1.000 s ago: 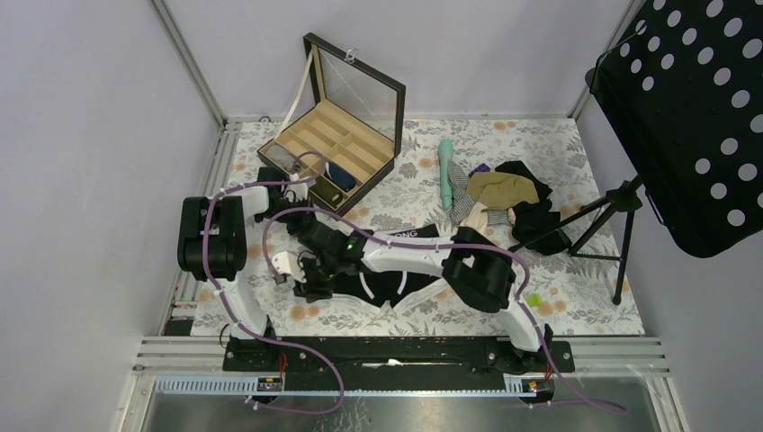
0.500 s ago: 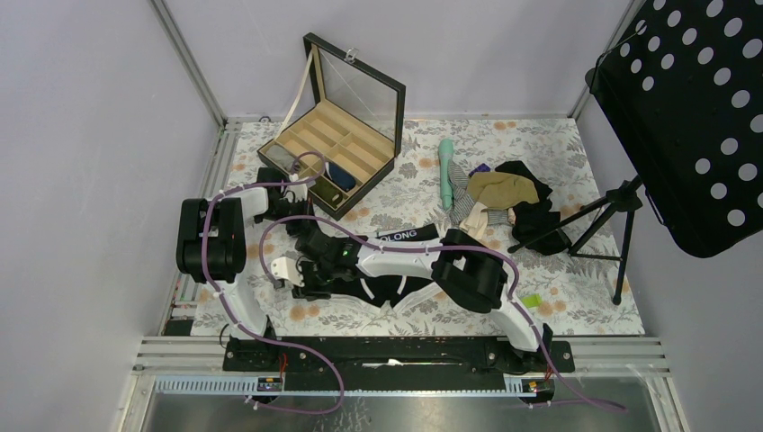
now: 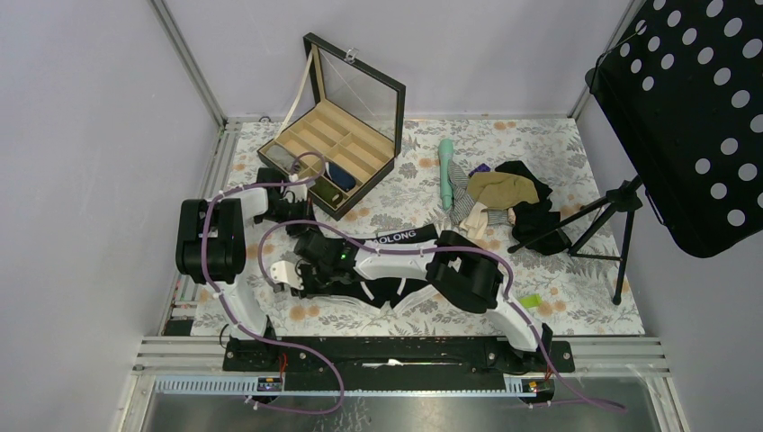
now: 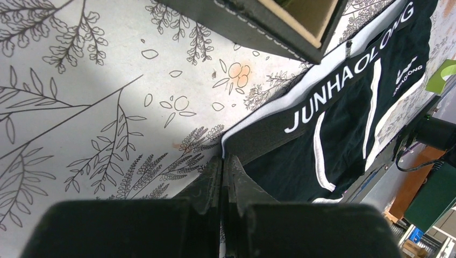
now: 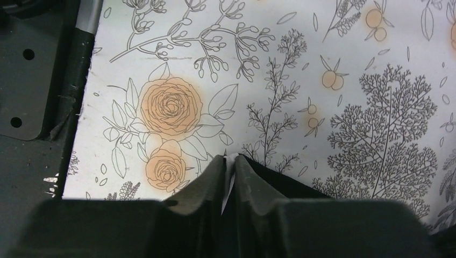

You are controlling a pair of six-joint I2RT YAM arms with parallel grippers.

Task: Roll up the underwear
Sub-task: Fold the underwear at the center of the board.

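The underwear (image 3: 400,270) lies spread on the flowered cloth under my right arm, dark with white piping and a lettered waistband. In the left wrist view the underwear (image 4: 344,118) stretches off to the right. My left gripper (image 4: 224,159) is shut on the corner of its waistband, and from above this left gripper (image 3: 295,216) sits beside the box. My right gripper (image 5: 230,158) is shut on the underwear (image 5: 293,185), a strip of white hem showing between its fingertips. Seen from above, the right gripper (image 3: 306,281) is at the garment's near left end.
An open wooden divider box (image 3: 335,153) with a glass lid stands just behind the left gripper, its wall (image 4: 258,24) close above. A pile of clothes (image 3: 504,198) and a mint-green object (image 3: 445,171) lie at the back right. A music stand (image 3: 693,117) stands at the right. The table's metal edge (image 5: 37,97) is left of the right gripper.
My right arm has come down a little and its jaws have closed onto the white hem. The left arm has not moved.
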